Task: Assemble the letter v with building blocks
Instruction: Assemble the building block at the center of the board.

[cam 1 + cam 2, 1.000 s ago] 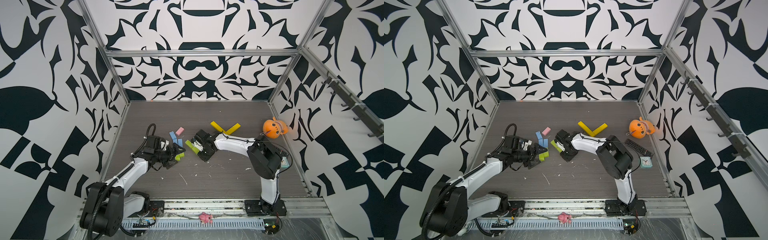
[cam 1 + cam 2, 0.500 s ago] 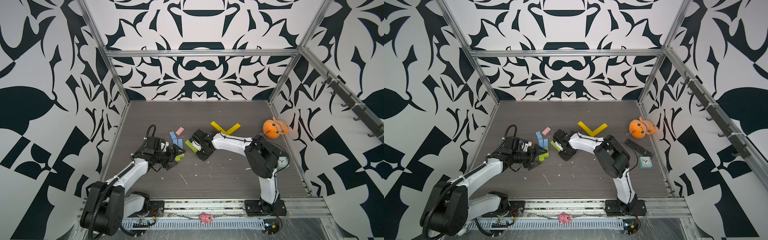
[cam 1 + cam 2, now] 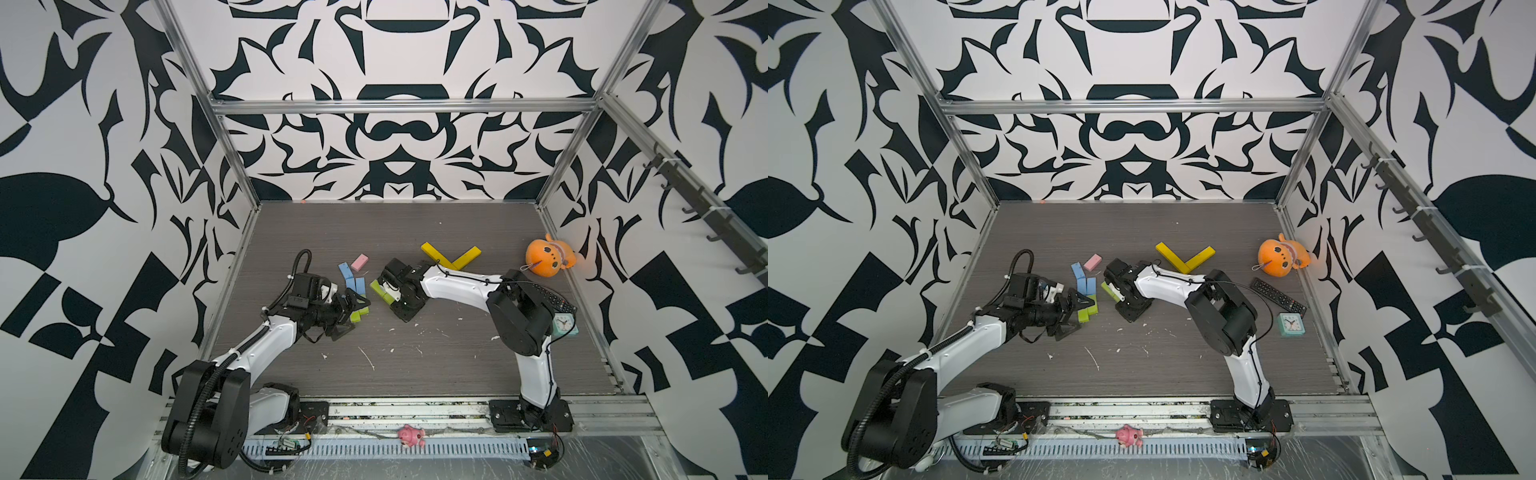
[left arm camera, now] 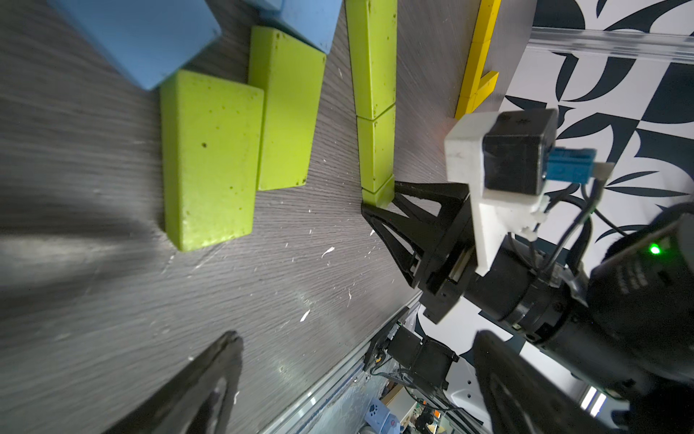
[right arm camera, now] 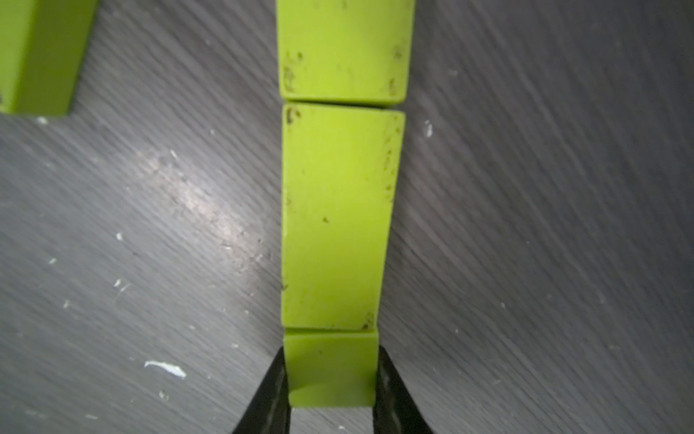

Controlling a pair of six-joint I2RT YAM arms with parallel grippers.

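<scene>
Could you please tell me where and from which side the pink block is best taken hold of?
Probably across its two long sides at mid-length, coming straight down from above. The pink block lies flat and slanted; both long sides are free, and only one end nears a blue block.

- Short lime green matte brick (image 5: 330,372): mostly hidden under the right gripper (image 3: 392,298) in both top views.
- Long black plastic remote control (image 3: 559,300), at 3 o'clock from that gripper: half behind the right arm (image 3: 515,320) in a top view.

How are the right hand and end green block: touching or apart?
Touching. Right wrist view: the right hand clamps the end green block by both sides.
</scene>
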